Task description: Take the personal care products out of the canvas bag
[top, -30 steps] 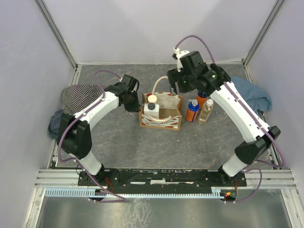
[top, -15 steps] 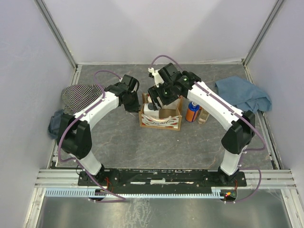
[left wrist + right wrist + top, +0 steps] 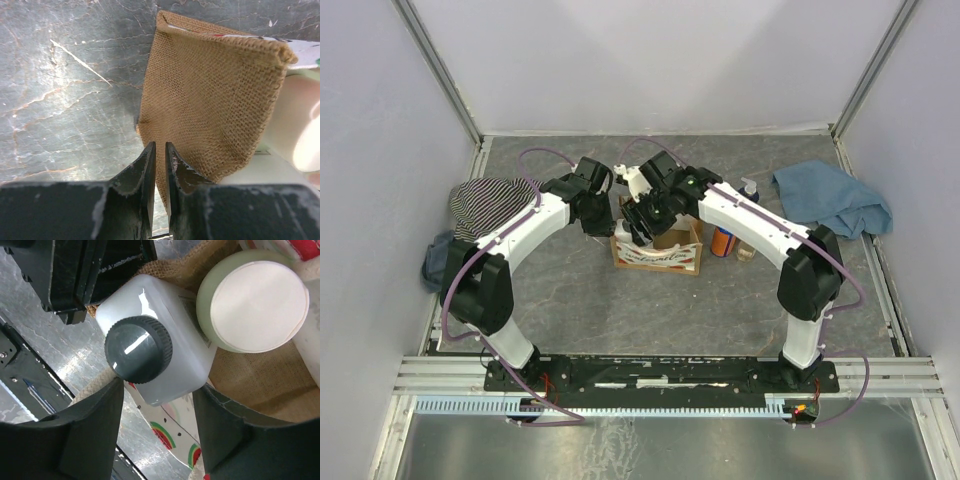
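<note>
**Right tool [image 3: 157, 390] spread over white bottle [image 3: 170, 320] in the bag [image 3: 660, 257]**

The bag stood on the tabletop [image 3: 580, 300] between the two arms. The left tool [image 3: 159, 150] was almost closed, just outside the bag's woven side wall with nothing between its fingers. The right tool hung over the bag's mouth, its jaws wide apart on either side of the dark-capped white bottle. Whether they touched it could not be told. A pale green bottle [image 3: 252, 300] sat just beside the white one inside the bag. An orange bottle [image 3: 723, 240] stood on the tabletop just right of the bag.
</note>
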You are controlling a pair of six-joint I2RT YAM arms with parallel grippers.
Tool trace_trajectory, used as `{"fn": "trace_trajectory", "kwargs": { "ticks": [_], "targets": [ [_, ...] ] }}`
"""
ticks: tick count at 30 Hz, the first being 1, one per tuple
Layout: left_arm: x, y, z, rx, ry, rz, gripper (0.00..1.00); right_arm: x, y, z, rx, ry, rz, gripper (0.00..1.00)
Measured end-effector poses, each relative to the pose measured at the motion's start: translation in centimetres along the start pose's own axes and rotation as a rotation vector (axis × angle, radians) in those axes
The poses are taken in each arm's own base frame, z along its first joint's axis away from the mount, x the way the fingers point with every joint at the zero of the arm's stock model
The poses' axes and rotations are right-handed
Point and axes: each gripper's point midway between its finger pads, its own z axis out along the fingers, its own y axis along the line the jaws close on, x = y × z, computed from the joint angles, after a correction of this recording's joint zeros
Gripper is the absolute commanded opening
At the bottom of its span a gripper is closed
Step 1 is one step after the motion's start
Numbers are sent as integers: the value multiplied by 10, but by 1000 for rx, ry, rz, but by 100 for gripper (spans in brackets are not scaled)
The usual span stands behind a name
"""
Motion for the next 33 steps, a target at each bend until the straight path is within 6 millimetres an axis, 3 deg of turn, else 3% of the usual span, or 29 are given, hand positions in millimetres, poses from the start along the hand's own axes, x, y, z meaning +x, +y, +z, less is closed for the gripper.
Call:
{"fn": "trace_trajectory", "kwargs": {
  "ticks": [3,9,17,27,33],
  "targets": [
    [0,2,0,-7,3,-2,20,-1,4,2,4,-6,-32,65],
    [1,4,0,-13,5,-3,20,1,8,8,64,1,-110,84],
    [1,4,0,-15,7,-4,21,-3,1,11,135,-19,-178,90],
    [0,4,-1,-16,5,-4,21,-14,-5,12,171,-59,-229,90],
    [-3,9,-3,-29,3,-7,21,-22,-5,17,167,-67,-245,76]
  ]
}}
